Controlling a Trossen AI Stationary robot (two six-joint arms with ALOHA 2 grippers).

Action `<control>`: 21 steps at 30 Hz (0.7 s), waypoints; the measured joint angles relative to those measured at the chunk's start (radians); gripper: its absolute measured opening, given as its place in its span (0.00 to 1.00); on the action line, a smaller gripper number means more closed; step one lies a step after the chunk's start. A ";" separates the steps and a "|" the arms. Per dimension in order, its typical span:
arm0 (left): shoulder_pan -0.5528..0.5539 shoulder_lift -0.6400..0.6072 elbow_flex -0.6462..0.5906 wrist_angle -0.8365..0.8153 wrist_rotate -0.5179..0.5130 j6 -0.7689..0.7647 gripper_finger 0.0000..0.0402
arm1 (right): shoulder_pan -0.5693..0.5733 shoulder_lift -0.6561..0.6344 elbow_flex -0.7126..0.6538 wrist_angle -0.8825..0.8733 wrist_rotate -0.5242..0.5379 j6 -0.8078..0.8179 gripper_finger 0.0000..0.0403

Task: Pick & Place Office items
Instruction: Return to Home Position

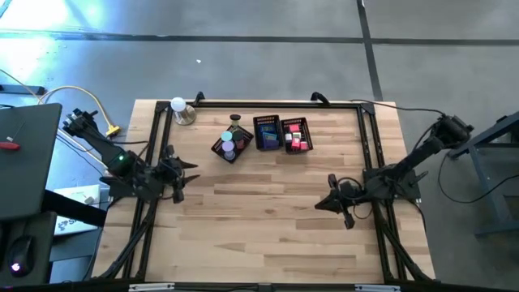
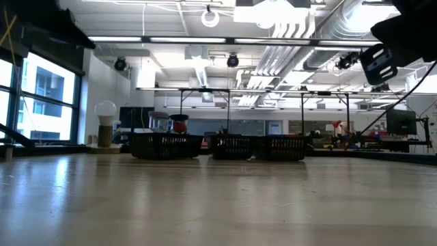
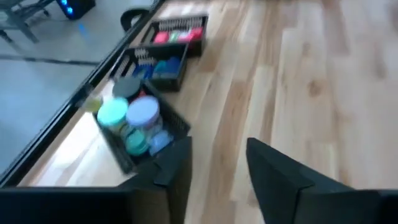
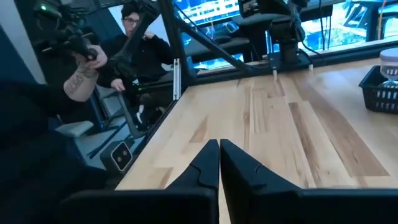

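Over on the left side of the bench (image 1: 268, 215), the left gripper (image 3: 217, 148) hangs high above the wood. Its fingers (image 3: 177, 165) are partly open and closing and there's nothing between them. Across on the right side, the right gripper (image 4: 219, 152) sits well above the planks too, with its fingers pressed together tip to tip, so it's got hold of nothing either. Both are well apart from the baskets.

Every one of the office items (image 3: 144, 114) I can spot is sitting inside one of three black mesh baskets, lined up along the back of the bench.
- **Left basket** (image 1: 216, 148): turned at an angle, and holds round pieces in teal, lavender and something dark.
- **Middle basket** (image 1: 255, 134): has blue and teal bits.
- **Right basket** (image 1: 310, 138): just beside the middle one, with pink and red pieces plus a touch of green.

Can't tell exact shapes for most of them, they're tiny.

A white ball lamp (image 1: 180, 109) on a metal base stands near the back left corner, near the left basket. Past the bench edge, the right wrist view catches a person (image 4: 140, 50) in dark clothes.
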 joint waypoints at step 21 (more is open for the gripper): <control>0.086 -0.405 -0.155 -0.095 -0.035 -0.332 0.00 | -0.058 0.001 0.000 0.015 -0.074 -0.003 0.00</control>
